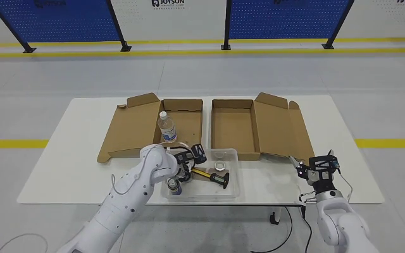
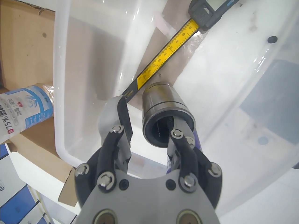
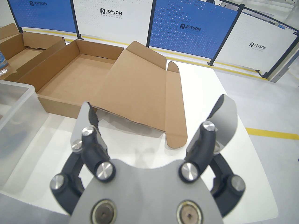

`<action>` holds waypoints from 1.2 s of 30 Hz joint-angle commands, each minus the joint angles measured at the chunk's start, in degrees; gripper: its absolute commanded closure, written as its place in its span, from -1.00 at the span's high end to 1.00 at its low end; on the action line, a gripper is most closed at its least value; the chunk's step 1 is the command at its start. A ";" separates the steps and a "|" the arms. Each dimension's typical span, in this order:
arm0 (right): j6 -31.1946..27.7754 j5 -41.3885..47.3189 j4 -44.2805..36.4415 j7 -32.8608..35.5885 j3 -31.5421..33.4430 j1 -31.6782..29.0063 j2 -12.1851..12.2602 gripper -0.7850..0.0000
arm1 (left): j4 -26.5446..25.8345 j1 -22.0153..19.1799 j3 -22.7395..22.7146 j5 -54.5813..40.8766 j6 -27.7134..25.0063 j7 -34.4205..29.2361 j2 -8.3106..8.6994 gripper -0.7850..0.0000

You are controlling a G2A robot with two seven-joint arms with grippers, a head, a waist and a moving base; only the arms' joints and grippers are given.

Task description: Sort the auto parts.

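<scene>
On the white rectangular table (image 1: 76, 158), the left brown cardboard box (image 1: 186, 114) and the right brown cardboard box (image 1: 231, 129) stand side by side at the rear. A clear plastic bottle (image 1: 167, 126) stands in the left box. The clear plastic bin (image 1: 235, 180) sits before both. Inside it, the steel cylindrical bearing (image 2: 163, 103) lies just beside the yellow-scaled digital caliper (image 2: 177, 40), with my left gripper (image 2: 144, 117) at the bearing. My right gripper (image 3: 154, 108) is right of the bin.
</scene>
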 commanded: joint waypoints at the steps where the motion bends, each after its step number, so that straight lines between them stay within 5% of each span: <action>1: 0.00 0.00 0.00 0.00 0.00 0.00 0.00 1.00 | 0.36 -0.15 0.36 0.01 0.10 0.13 0.00 -0.14; 5: 0.00 0.00 0.00 0.00 0.00 0.00 0.00 1.00 | 0.76 -0.37 0.77 0.00 0.42 0.43 0.03 -0.42; 7: 0.00 0.00 0.00 0.00 0.00 0.00 0.00 1.00 | 0.87 -0.40 0.84 -0.12 0.68 0.60 0.07 -0.96; 8: 0.00 0.00 0.00 0.00 0.00 0.00 0.00 1.00 | 0.85 -0.40 0.87 -0.11 0.78 0.71 0.09 -1.00; 20: 0.00 0.00 0.00 0.00 0.00 0.00 0.00 1.00 | -3.24 1.09 -1.53 0.25 2.64 2.93 1.06 -1.00; 31: 0.00 0.00 0.00 0.00 0.00 0.00 0.00 1.00 | -17.74 6.64 -9.52 -10.68 -1.05 0.48 3.38 -1.00; 36: 0.00 0.00 0.00 0.00 0.00 0.00 0.00 1.00 | -22.39 8.48 -9.26 -13.01 -3.15 2.57 5.30 -1.00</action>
